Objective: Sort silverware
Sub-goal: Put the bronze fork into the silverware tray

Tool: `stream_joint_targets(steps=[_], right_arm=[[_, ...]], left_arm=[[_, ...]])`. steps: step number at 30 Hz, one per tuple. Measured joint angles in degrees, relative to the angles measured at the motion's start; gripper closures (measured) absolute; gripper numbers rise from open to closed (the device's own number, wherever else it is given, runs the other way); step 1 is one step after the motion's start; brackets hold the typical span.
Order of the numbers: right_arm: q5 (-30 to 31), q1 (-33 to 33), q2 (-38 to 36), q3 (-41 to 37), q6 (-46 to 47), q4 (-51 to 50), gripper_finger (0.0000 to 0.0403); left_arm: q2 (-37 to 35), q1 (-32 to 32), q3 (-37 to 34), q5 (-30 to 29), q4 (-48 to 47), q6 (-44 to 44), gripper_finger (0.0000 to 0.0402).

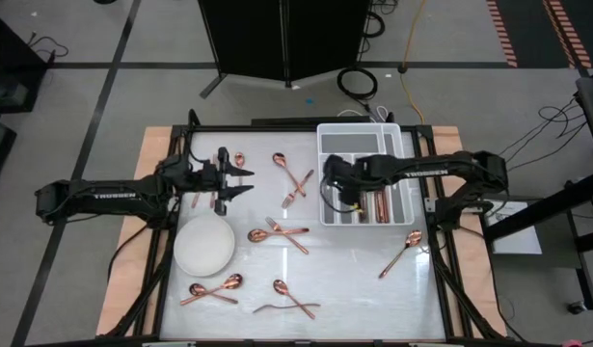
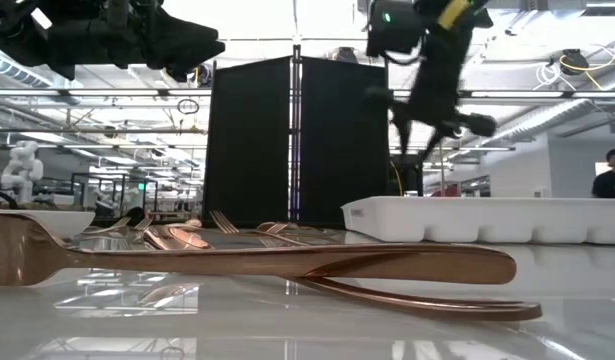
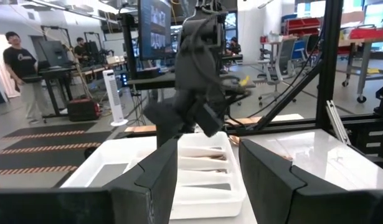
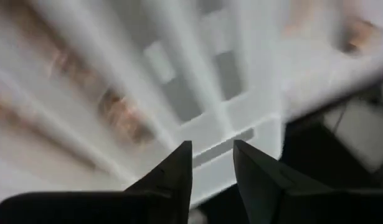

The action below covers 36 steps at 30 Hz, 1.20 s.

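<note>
The right gripper [image 1: 346, 202] hangs over the white tray [image 1: 404, 140], jaws parted and empty. Loose silverware [image 1: 277, 231] lies toward the plate [image 1: 202, 246], nearer the left gripper [image 1: 246, 181], jaws released.

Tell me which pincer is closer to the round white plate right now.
Left. The left pincer hovers just beyond the plate, over the table's left half. The right pincer is far across the table, above the white tray.
</note>
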Motion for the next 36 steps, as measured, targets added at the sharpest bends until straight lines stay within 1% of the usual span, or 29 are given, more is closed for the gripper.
stream_joint_targets(steps=[3, 6, 7, 9, 11, 12, 13, 15, 18, 21, 24, 26, 28, 29, 31, 36], right_arm=[[-5.5, 0.8, 0.0, 2.4, 17.6, 2.9, 0.0293], [-12.5, 1.6, 0.0, 3.1, 34.9, 10.1, 0.0293], [-14.7, 1.9, 0.0, 3.2, 42.6, 12.9, 0.0293], [-18.3, 2.4, 0.0, 3.6, 61.2, 20.4, 0.0293], [-20.1, 2.8, 0.4, 3.7, 77.2, 27.5, 0.0293], [-21.3, 3.1, 0.7, 3.7, 83.6, 29.6, 0.0293], [-23.4, 3.6, 1.1, 3.7, 87.3, 30.6, 0.0293], [-25.1, 5.4, 2.8, 3.7, 92.2, 31.8, 0.0293], [-24.4, 8.6, 6.7, 3.8, 97.9, 33.5, 0.0296], [-24.5, 10.0, 13.1, 7.7, 100.9, 32.8, 0.0305], [-26.4, 10.1, 19.9, 14.5, 105.0, 28.5, 0.0312], [-27.3, 10.5, 23.4, 19.3, 108.6, 22.1, 0.0313], [-26.8, 11.4, 26.1, 22.9, 110.8, 15.7, 0.0311], [-26.2, 11.9, 27.2, 24.4, 111.6, 14.1, 0.0309], [-24.4, 13.2, 29.0, 26.9, 113.1, 12.8, 0.0305], [-23.2, 15.6, 32.3, 31.5, 113.5, 12.4, 0.0301]], left_arm=[[0.0, -0.5, 0.0, 0.2, 0.0, -0.3, 0.0230], [0.0, -1.0, 0.0, 0.3, 0.4, -0.1, 0.0230], [0.0, -1.2, 0.0, 0.3, 0.7, -0.1, 0.0230], [0.0, -1.7, 0.0, 0.3, 0.9, -0.1, 0.0230], [0.0, -2.3, 0.0, 0.3, 1.2, 0.1, 0.0230], [0.0, -2.6, 0.0, 0.3, 1.2, 0.1, 0.0230], [0.0, -2.8, 0.0, 0.3, 1.0, 0.1, 0.0230], [0.0, -3.0, 0.0, 0.4, 0.9, 0.1, 0.0230], [0.0, -3.3, 0.0, 0.7, 1.7, 0.2, 0.0230], [0.0, -3.3, 0.0, 2.2, 2.1, 0.2, 0.0230], [0.0, -3.3, 0.0, 2.4, 2.0, 0.2, 0.0230], [0.0, -3.3, 0.0, 2.4, 2.1, 0.2, 0.0230], [0.0, -3.3, 0.0, 2.4, 2.4, 1.1, 0.0230], [0.0, -3.3, 0.0, 2.5, 2.9, 1.8, 0.0230], [0.0, -3.3, 0.0, 2.5, 4.5, 2.1, 0.0230], [0.0, -3.3, 0.1, 2.5, 6.0, 2.1, 0.0230]])
